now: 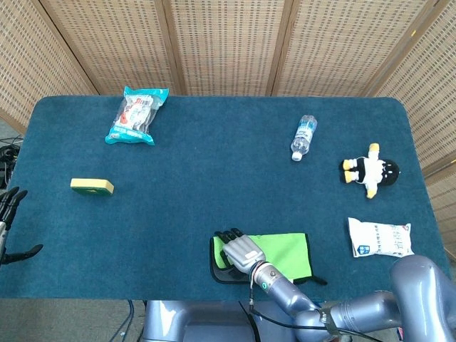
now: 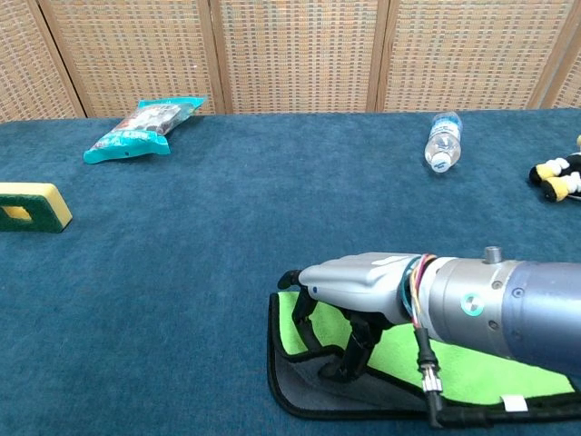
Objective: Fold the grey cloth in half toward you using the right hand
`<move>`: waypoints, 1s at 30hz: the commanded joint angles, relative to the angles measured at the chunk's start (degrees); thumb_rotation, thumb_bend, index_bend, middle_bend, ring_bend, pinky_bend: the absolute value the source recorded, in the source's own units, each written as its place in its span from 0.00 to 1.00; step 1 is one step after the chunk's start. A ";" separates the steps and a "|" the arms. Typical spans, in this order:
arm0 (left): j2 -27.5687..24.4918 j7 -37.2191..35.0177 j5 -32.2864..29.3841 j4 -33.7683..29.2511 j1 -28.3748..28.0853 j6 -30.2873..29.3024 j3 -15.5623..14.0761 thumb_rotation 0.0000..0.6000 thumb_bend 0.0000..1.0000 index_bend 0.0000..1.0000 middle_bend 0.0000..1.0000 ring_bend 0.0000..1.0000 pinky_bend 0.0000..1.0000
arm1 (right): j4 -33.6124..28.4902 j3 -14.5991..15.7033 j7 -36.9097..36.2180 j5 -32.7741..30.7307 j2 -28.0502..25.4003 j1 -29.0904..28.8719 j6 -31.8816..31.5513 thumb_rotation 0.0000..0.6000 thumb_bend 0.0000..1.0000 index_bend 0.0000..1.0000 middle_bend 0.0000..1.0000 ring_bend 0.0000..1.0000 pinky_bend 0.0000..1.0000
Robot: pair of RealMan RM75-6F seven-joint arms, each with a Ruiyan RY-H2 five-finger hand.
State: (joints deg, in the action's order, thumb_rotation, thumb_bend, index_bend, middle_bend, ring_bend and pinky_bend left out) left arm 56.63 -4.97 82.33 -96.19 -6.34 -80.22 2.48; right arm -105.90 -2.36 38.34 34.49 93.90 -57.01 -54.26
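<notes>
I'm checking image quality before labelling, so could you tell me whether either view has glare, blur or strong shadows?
Head view: even light, sharp, no glare; the right robot hand casts hardly any shadow on the grey cloth. Chest view: sharp too, with a soft shadow under the robot hand; the forearm fills the lower right and hides part of the cloth.
</notes>
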 commanded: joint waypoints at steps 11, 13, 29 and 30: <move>-0.09 -0.43 -0.43 0.24 -0.13 0.36 0.16 1.00 0.14 0.00 0.00 0.00 0.00 | 2.28 -0.67 -0.42 -1.16 2.39 -2.03 2.04 1.00 0.29 0.24 0.00 0.00 0.00; -0.08 -0.44 -0.58 0.28 -0.19 0.50 0.20 1.00 0.14 0.00 0.00 0.00 0.00 | 1.80 -0.61 -0.97 -1.38 1.79 -2.24 3.18 1.00 0.15 0.05 0.00 0.00 0.00; 0.11 0.06 -0.39 0.20 -0.16 0.34 0.12 1.00 0.14 0.00 0.00 0.00 0.00 | -2.62 1.36 -4.34 4.74 -4.46 -1.39 4.96 1.00 0.09 0.00 0.00 0.00 0.00; 0.11 0.04 -0.33 0.18 -0.13 0.24 0.12 1.00 0.14 0.00 0.00 0.00 0.00 | -2.84 1.88 -4.73 6.05 -4.89 -0.86 4.67 1.00 0.09 0.00 0.00 0.00 0.00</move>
State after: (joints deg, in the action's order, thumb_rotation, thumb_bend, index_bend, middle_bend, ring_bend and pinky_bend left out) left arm 56.74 -4.92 81.98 -96.00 -6.48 -79.96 2.59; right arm -108.36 -1.28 33.95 39.15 89.70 -58.51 -49.13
